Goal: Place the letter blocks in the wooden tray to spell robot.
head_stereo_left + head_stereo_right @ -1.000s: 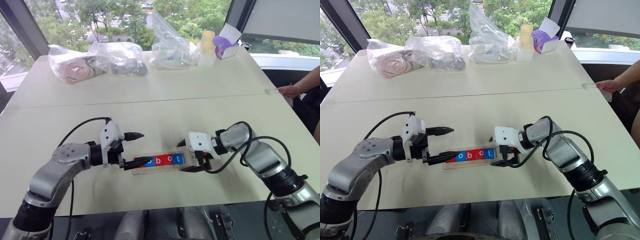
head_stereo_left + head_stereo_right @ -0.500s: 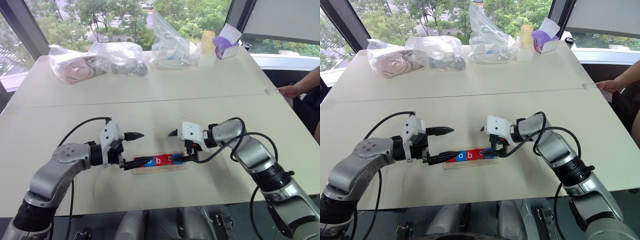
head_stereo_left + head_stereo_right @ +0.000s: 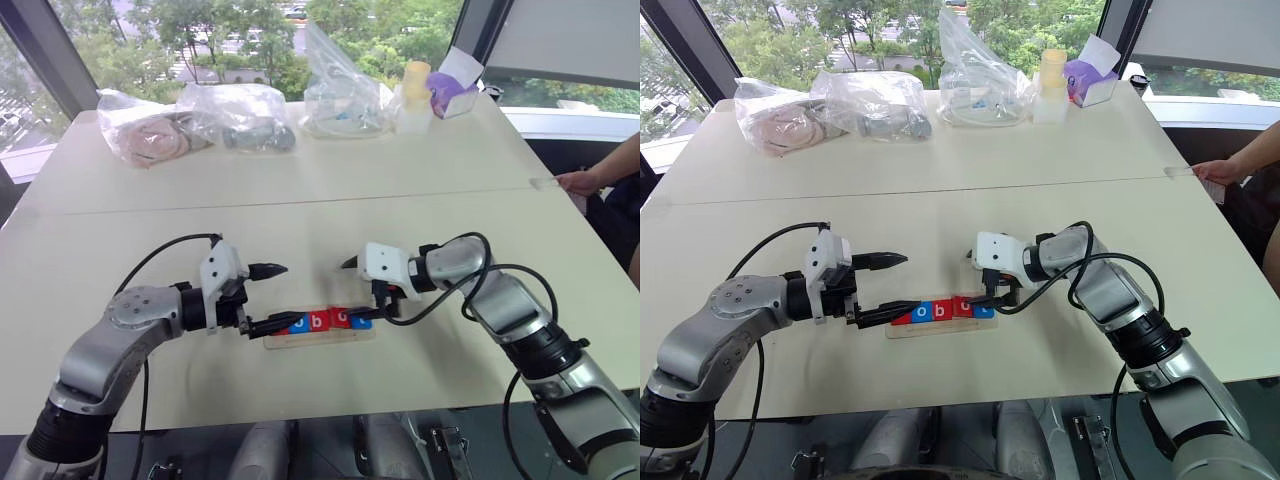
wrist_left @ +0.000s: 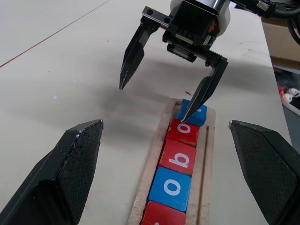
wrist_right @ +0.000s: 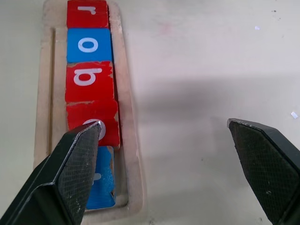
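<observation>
A: Where did the wooden tray [image 3: 940,326] sit?

B: On the near part of the pale worktop [image 3: 940,215], between the 2 arms. All 5 letter blocks [image 5: 90,80] lay inside it in 1 row: red r, blue o, red b, red o, then a blue block [image 5: 101,179] at the right end, its letter hidden by a finger.

A: And the right pincer [image 3: 983,280]?

B: Released, its fingers spread wide. 1 black fingertip [image 4: 186,117] came down at the seam between the second red o and the blue end block; the other hung over bare worktop on the far side of the tray.

A: The left pincer [image 3: 885,285]?

B: Also released, grasping nothing, at the tray's left end, its near finger [image 3: 275,324] by the red r.

A: Anything else?

B: Clear plastic bags [image 3: 230,115] and a small bottle [image 3: 414,95] along the far edge, and a person's hand [image 3: 578,182] at the right edge.
</observation>
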Controlling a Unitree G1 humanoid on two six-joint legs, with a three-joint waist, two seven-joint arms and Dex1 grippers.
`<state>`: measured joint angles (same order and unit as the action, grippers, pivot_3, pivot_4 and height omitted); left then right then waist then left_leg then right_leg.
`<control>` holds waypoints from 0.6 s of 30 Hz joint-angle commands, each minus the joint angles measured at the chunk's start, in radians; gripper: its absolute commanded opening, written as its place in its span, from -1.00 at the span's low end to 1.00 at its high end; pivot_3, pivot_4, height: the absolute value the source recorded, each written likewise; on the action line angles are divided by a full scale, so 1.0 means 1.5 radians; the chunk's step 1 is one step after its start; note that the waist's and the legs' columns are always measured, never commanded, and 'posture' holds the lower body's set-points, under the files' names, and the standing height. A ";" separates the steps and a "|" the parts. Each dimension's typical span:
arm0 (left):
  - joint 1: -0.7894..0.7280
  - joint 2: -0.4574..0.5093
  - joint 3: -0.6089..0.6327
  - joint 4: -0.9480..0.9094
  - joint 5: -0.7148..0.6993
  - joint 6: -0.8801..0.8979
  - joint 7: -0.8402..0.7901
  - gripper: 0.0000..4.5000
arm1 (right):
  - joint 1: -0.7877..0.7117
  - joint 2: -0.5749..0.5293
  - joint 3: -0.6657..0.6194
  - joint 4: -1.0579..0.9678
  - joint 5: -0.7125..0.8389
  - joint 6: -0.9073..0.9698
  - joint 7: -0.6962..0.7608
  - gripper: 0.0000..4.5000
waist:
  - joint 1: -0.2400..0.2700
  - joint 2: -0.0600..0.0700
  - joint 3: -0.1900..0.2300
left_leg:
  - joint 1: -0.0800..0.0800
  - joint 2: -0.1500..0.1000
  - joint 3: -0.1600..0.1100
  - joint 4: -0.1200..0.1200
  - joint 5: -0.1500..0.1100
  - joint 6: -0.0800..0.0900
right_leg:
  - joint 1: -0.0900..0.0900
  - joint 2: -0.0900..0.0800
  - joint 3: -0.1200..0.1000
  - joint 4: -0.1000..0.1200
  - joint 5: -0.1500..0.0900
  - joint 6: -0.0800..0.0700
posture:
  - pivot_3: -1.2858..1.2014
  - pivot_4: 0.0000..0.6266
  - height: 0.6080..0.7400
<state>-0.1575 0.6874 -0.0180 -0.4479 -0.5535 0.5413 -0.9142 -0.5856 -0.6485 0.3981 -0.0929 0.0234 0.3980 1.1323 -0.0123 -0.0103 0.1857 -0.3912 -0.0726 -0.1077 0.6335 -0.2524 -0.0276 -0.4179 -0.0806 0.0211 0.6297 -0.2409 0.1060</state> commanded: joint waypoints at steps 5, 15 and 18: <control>-0.006 0.000 0.002 -0.020 -0.004 -0.005 0.000 1.00 | -0.004 -0.012 -0.030 -0.021 0.013 0.006 0.007 0.98 | 0.000 0.000 0.000 | 0.000 0.000 0.000 0.000 0.000 0.000 | 0.000 0.000 0.000 0.000 0.000 0.000 | 0.03 -0.52 1.00; -0.007 0.000 0.004 -0.018 -0.004 -0.006 0.001 1.00 | -0.002 -0.047 -0.094 -0.040 0.048 0.055 0.010 0.98 | 0.000 0.000 0.000 | 0.000 0.000 0.000 0.000 0.000 0.000 | 0.000 0.000 0.000 0.000 0.000 0.000 | 0.03 -0.52 1.00; -0.006 0.000 0.005 -0.018 -0.004 -0.006 0.001 1.00 | 0.039 -0.088 -0.107 -0.093 0.074 0.082 0.035 0.98 | 0.003 0.000 0.000 | 0.000 0.000 0.000 0.000 0.000 0.000 | 0.000 0.000 0.000 0.000 0.000 0.000 | 0.03 -0.52 1.00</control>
<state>-0.1605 0.6858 -0.0193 -0.4481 -0.5534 0.5408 -0.9127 -0.5503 -0.7611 0.2603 -0.1669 0.1019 0.5036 1.1615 -0.0080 -0.0104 0.1856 -0.3915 -0.0727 -0.1080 0.6334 -0.2525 -0.0275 -0.4175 -0.0810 0.0207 0.6294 -0.2409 0.1059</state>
